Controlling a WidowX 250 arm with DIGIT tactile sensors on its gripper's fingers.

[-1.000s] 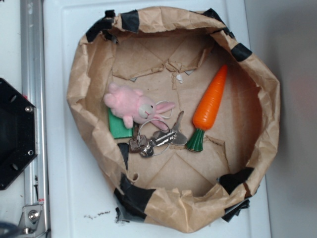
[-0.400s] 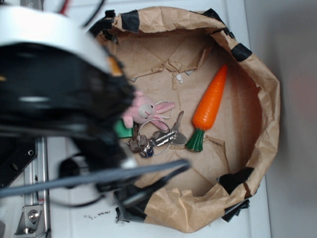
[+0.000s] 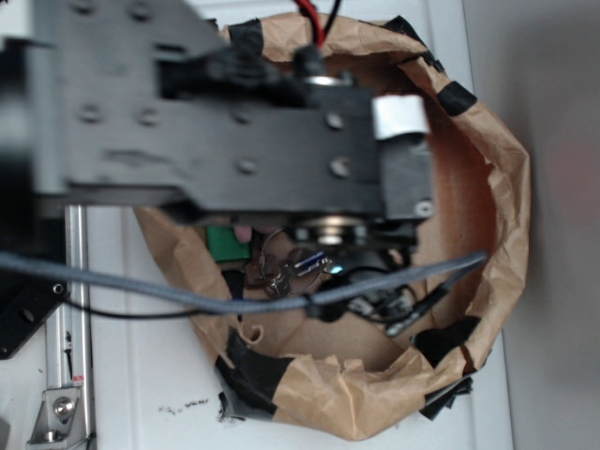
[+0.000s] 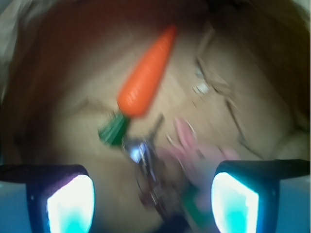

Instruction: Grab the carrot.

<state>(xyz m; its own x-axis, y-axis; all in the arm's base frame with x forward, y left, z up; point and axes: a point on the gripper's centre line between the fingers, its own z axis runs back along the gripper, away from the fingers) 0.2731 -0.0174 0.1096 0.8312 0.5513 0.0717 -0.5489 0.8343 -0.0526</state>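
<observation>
One carrot [image 4: 144,83], long axis diagonal, tip upper-right, stem lower-left

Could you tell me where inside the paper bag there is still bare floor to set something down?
In the wrist view, bare paper lies left of the carrot up to the bag wall, and right of it toward the torn creases. It is crowded just below, where keys and bunny cluster ahead of the open gripper.
</observation>
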